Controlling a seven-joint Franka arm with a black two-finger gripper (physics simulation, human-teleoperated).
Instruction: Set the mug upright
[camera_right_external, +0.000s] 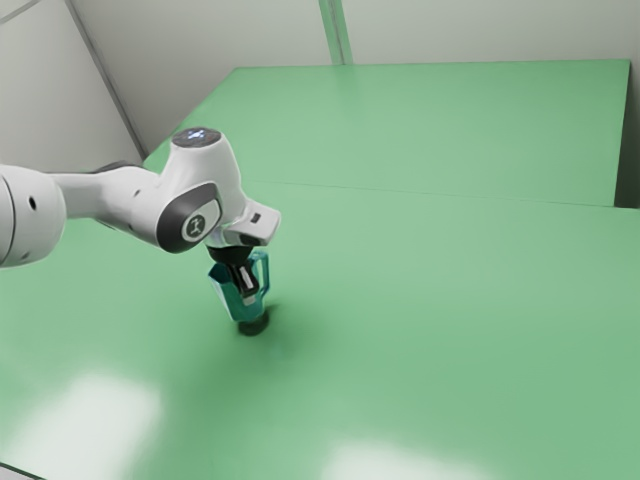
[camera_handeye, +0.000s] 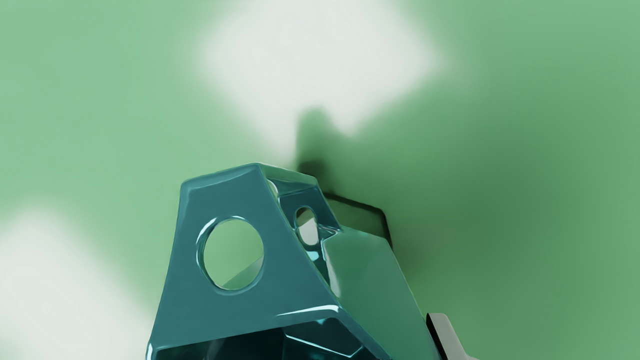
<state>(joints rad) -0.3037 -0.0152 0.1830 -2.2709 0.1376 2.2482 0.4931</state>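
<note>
Leaning a little, the teal mug has its open mouth upward and its handle toward the exterior view's right. My gripper reaches down onto it from above and is shut on its body. In the wrist view the mug shows its handle side, with a round opening, and part of its dark inside. At the bottom edge of that view is the gripper, one fingertip against the mug's outer wall; the other fingertip is hidden by the mug.
The green table spreads around the mug, with a dark shadow directly below its base. A seam crosses the tabletop behind the arm, and pale walls stand beyond the far edge. Bright reflections lie on the surface.
</note>
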